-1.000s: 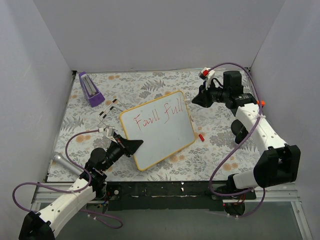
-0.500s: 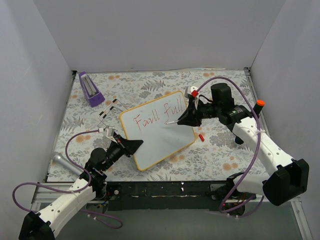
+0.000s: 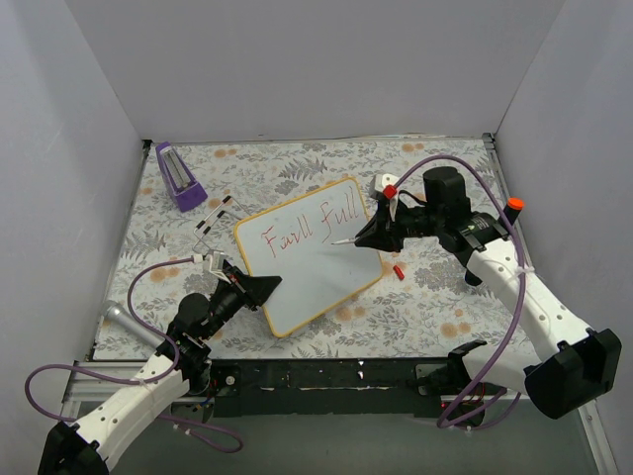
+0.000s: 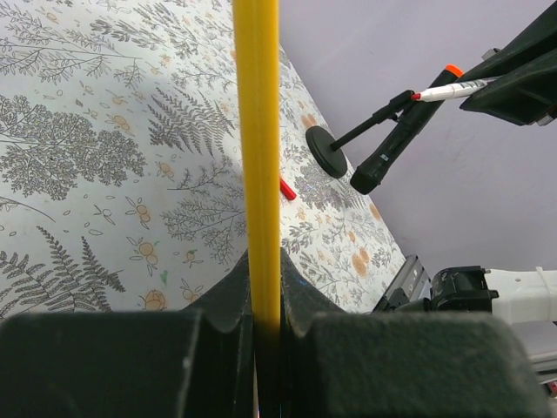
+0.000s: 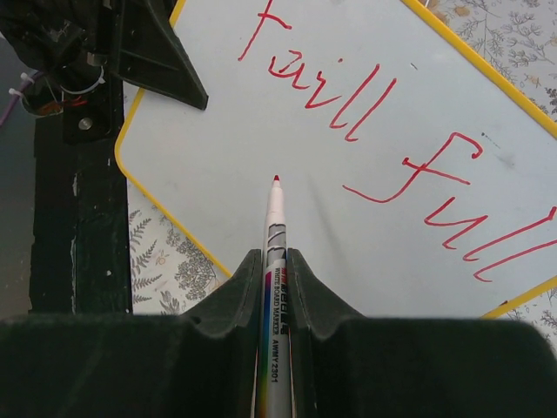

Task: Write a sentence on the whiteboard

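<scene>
The whiteboard [image 3: 316, 279], glossy white inside a thin yellow frame with rounded corners, is held askew mid-table above the fern-printed cloth [image 3: 435, 307]. The left gripper [image 3: 269, 286] is clenched on the board's near-left frame edge. The sentence [image 3: 312, 226], looping red "Faill full", fills the upper part, with bare board below it. Over that blank area the right gripper [image 3: 364, 237] grasps a slim white marker [image 5: 275, 218]. Its red tip is not touching the board.
</scene>
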You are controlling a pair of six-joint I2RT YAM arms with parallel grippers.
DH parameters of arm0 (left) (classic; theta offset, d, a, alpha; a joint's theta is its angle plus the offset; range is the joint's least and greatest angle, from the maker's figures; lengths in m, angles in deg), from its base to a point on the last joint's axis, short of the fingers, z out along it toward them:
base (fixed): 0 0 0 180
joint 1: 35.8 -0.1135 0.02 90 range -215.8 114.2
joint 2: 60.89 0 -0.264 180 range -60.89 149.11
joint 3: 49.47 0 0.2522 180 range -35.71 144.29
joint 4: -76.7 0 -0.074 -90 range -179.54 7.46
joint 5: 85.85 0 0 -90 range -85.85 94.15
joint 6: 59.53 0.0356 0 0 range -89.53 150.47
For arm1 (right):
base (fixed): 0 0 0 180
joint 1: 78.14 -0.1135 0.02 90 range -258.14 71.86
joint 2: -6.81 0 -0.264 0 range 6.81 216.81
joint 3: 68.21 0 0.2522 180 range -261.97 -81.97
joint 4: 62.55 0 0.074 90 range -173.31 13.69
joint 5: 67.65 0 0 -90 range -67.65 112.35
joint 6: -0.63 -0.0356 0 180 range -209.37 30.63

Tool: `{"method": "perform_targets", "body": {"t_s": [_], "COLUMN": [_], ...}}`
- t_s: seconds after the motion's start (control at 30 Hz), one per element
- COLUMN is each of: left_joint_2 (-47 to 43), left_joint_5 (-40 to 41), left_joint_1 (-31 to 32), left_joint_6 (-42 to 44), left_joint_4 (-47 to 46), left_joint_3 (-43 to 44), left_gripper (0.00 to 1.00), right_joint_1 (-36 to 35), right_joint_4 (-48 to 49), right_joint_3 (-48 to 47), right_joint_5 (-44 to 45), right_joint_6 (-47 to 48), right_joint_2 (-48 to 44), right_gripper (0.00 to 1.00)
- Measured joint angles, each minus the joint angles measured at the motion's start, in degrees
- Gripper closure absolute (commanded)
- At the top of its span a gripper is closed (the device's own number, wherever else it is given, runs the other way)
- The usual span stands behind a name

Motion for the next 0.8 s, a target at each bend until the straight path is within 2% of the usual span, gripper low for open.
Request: {"method": "perform_targets", "body": {"t_s": [0.53,0.8], "left_joint_2": [0.1,0.5], "left_joint_5": [1.0,1.7], "left_joint_1": [0.0,0.0], "left_joint_6": [-0.1,-0.6], "left_joint_4": [-0.1,-0.3], "left_joint_3": [0.0,0.0], "left_gripper": [1.00,1.00], "right_joint_1": [-1.0,-10.7], "right_joint_4": [0.6,0.9], "right_joint_3": [2.6,2.6], "right_joint_5": [0.5,4.9], "right_joint_6": [-0.5,0.3], "right_joint_2": [0.3,3.5], "right_gripper": [0.99,0.99]}}
